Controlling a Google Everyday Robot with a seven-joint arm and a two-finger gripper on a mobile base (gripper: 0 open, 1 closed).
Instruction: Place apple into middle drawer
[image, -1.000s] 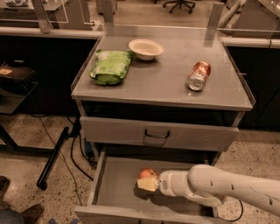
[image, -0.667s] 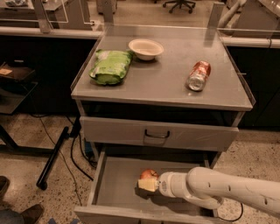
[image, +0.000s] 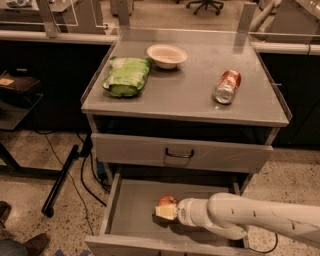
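Observation:
The red-orange apple (image: 168, 201) is inside the open middle drawer (image: 131, 210), over its grey floor near the centre. My gripper (image: 163, 212) reaches into the drawer from the right on a white arm (image: 250, 217). Its pale tip is right against the front of the apple. I cannot tell whether the apple rests on the drawer floor or is held just above it.
The closed upper drawer (image: 180, 152) has a black loop handle. On the cabinet top (image: 185, 95) are a green chip bag (image: 126, 76), a white bowl (image: 166, 55) and a lying soda can (image: 227, 86). A black pole (image: 62, 177) and cables lie on the floor to the left.
The gripper and apple stay at almost the same spot in the drawer. The arm has shifted only very slightly.

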